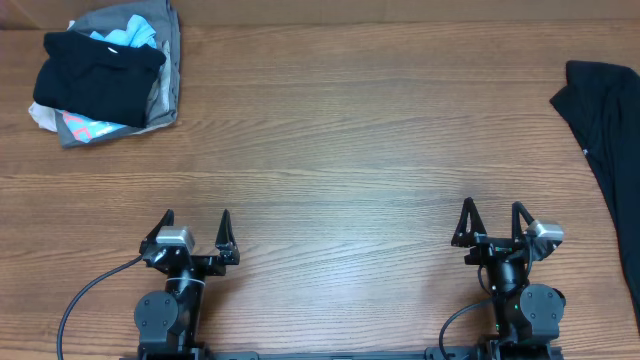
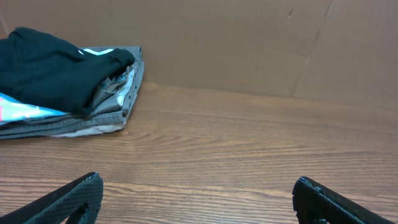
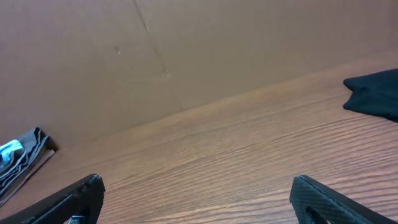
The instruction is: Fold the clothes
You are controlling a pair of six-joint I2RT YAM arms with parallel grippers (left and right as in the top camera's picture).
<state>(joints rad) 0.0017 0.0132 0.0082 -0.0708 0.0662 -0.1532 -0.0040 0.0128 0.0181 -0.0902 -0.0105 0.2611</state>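
Observation:
The black T-shirt (image 1: 612,140) lies at the table's right edge, partly cut off by the overhead view; a small white mark shows on it. A corner of it shows in the right wrist view (image 3: 375,94) at the far right. My left gripper (image 1: 196,226) is open and empty near the front left, far from the shirt. Its fingertips frame bare wood in the left wrist view (image 2: 198,194). My right gripper (image 1: 492,216) is open and empty near the front right, left of the shirt and apart from it. In the right wrist view (image 3: 196,194) nothing lies between its fingers.
A heap of mixed black, grey, light-blue and pink garments (image 1: 108,72) sits at the back left corner, also in the left wrist view (image 2: 62,81) and partly in the right wrist view (image 3: 18,160). A brown cardboard wall (image 2: 249,43) stands behind the wooden table (image 1: 340,150).

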